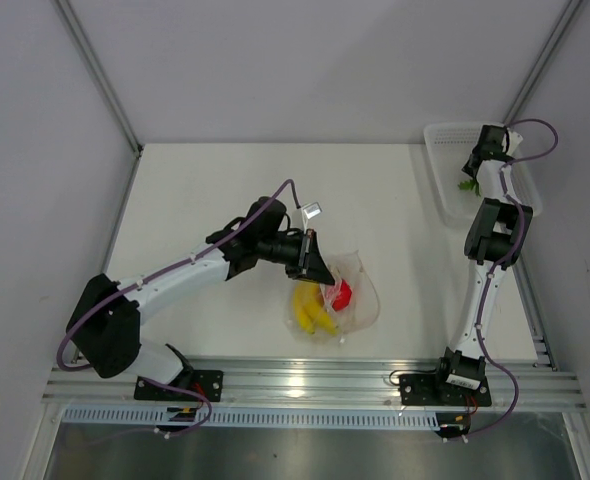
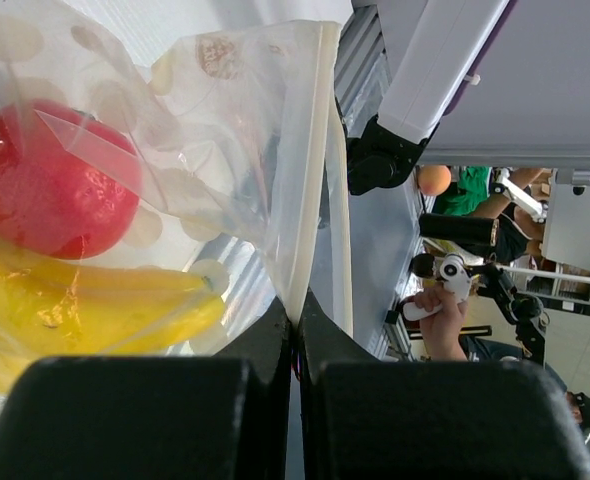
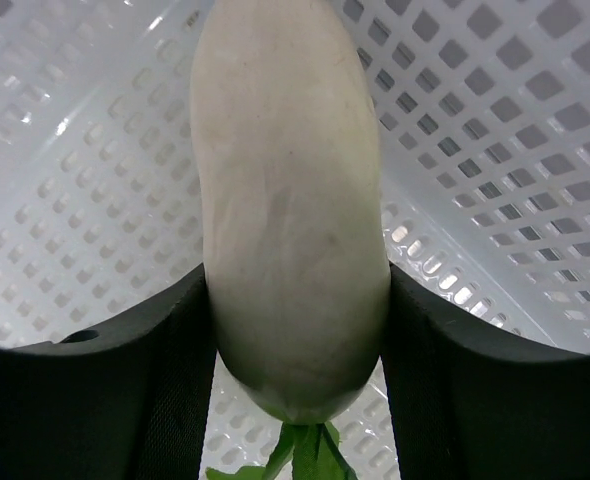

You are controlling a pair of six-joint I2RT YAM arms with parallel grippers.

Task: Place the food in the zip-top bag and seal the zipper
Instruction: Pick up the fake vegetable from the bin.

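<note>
Well right of the zip-top bag [image 1: 360, 300], in the mesh basket [image 1: 443, 140], the right claw [image 3: 293, 330] pinches the single radish [image 3: 290, 200], long axis running straight out between its fingers [image 3: 95, 400]. Left claw [image 2: 295, 325] is pressed together on the bag's zipper [image 2: 310, 180]; one banana bunch [image 1: 310, 312] and one red fruit [image 1: 342, 293] lie inside

The zip-top bag [image 2: 225, 150] is crinkly clear plastic, the radish [image 3: 290, 220] smooth matt.

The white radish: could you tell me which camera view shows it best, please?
Right wrist: the white radish fills the frame, held by the right gripper over the white mesh basket. Top external shows only its green leaves beside the wrist; left wrist shows none of it.
</note>
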